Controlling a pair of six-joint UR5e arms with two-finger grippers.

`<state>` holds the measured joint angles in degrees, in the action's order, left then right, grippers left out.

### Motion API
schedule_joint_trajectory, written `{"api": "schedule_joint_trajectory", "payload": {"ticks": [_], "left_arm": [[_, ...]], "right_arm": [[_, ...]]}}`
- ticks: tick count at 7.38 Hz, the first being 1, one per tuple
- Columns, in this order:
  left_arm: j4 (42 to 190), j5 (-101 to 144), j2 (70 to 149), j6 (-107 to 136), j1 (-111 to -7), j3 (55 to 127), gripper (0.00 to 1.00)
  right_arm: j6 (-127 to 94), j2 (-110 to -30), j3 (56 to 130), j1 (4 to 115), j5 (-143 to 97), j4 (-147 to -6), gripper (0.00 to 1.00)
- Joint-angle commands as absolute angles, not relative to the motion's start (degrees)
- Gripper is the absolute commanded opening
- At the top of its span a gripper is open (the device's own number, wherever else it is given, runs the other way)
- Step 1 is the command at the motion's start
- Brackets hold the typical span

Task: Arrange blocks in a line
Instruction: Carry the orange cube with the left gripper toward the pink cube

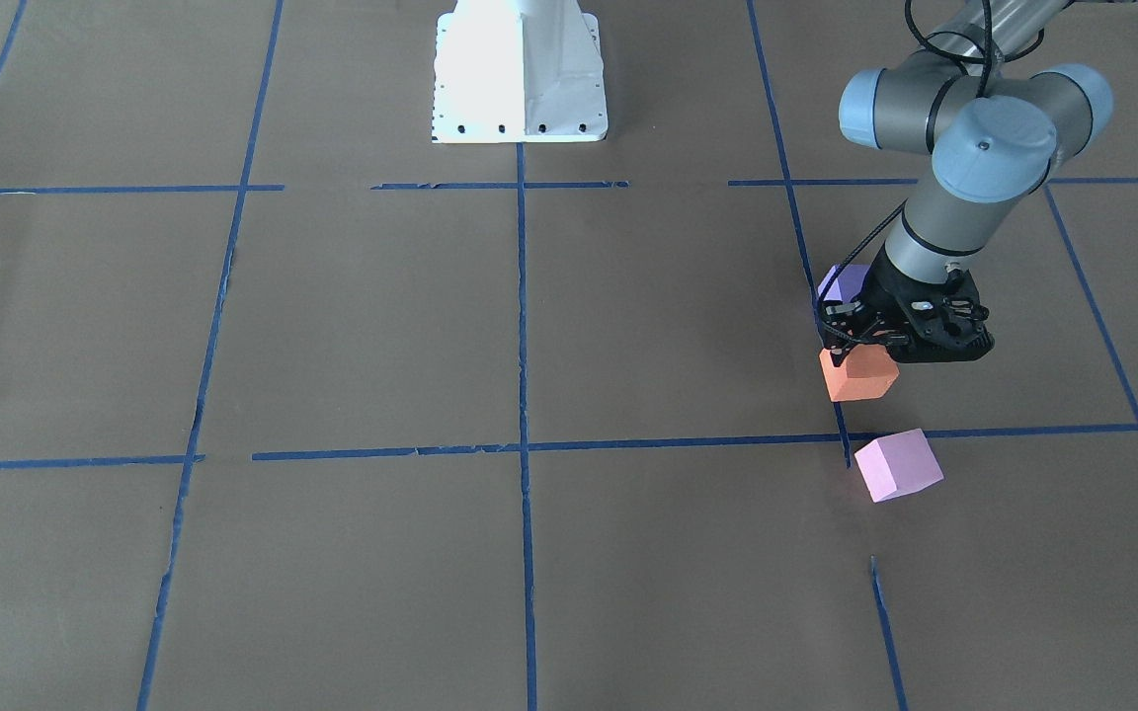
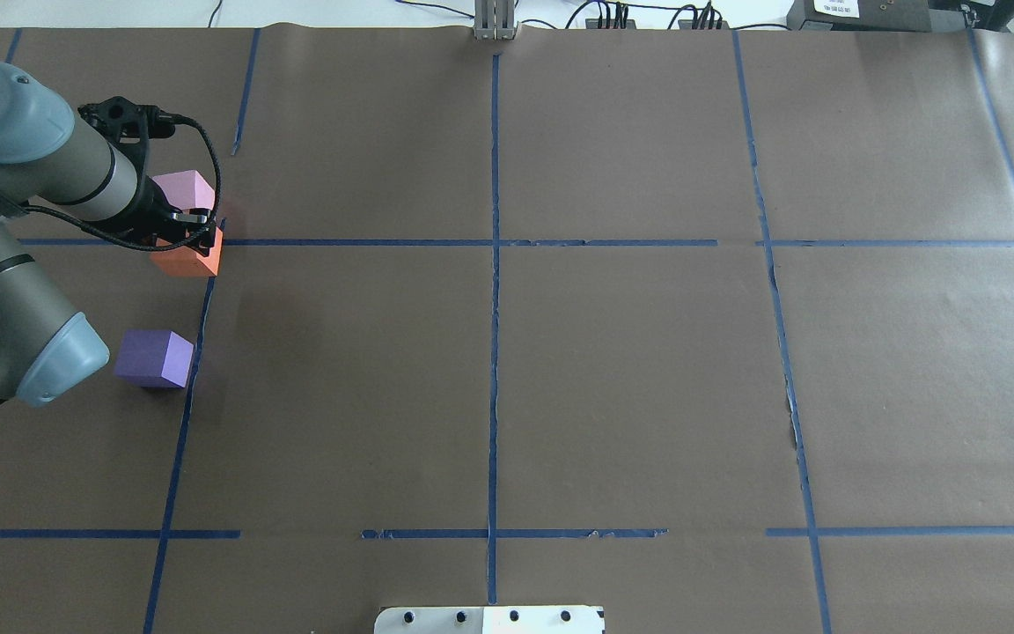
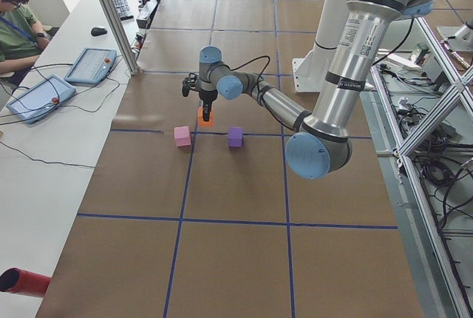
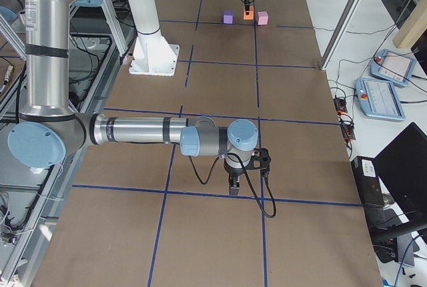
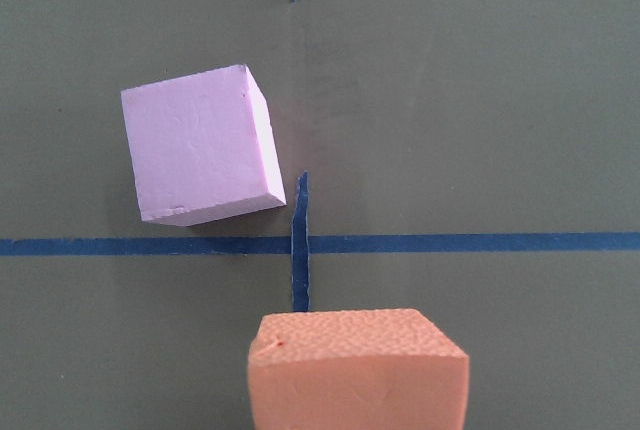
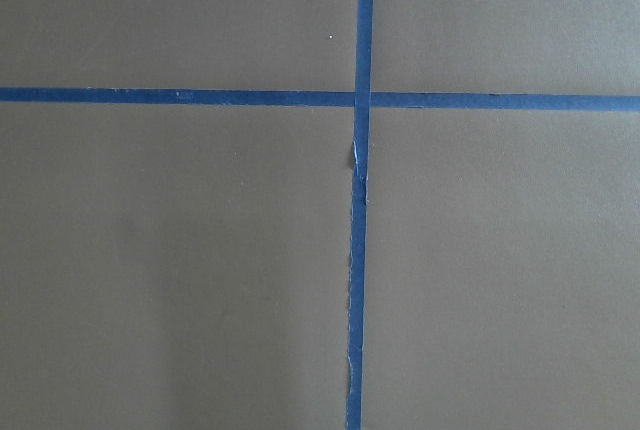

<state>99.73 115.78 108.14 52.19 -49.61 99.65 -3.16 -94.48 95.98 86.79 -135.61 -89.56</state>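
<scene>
Orange foam block (image 1: pixel 860 380), probably light and squashy, sits centre-right, pinched by its sides in the left gripper (image 1: pixel 857 354).

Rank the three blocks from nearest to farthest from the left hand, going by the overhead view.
1. orange block: gripped in the left hand, at the table's left edge.
2. pale pink block: just beyond the hand, on the far side of the tape line.
3. purple block: back toward the robot, clearly farthest.
</scene>
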Motion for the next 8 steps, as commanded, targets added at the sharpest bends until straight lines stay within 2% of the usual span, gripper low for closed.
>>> {"api": "schedule_joint_trajectory", "payload": {"ticks": [1, 7, 8], "left_arm": [[99.9, 118.6, 107.1, 51.1, -49.8, 97.6, 0.00], [101.1, 123.6, 107.6, 46.9, -52.0, 92.0, 0.00], [101.2, 124.1, 107.7, 46.8, -52.1, 91.5, 0.06]], "right_arm": [[-3.2, -94.5, 96.0, 86.8, -135.6, -89.6, 1.00], [-3.2, -94.5, 96.0, 86.8, -135.6, -89.6, 1.00], [-3.2, -94.5, 96.0, 86.8, -135.6, -89.6, 1.00]]}}
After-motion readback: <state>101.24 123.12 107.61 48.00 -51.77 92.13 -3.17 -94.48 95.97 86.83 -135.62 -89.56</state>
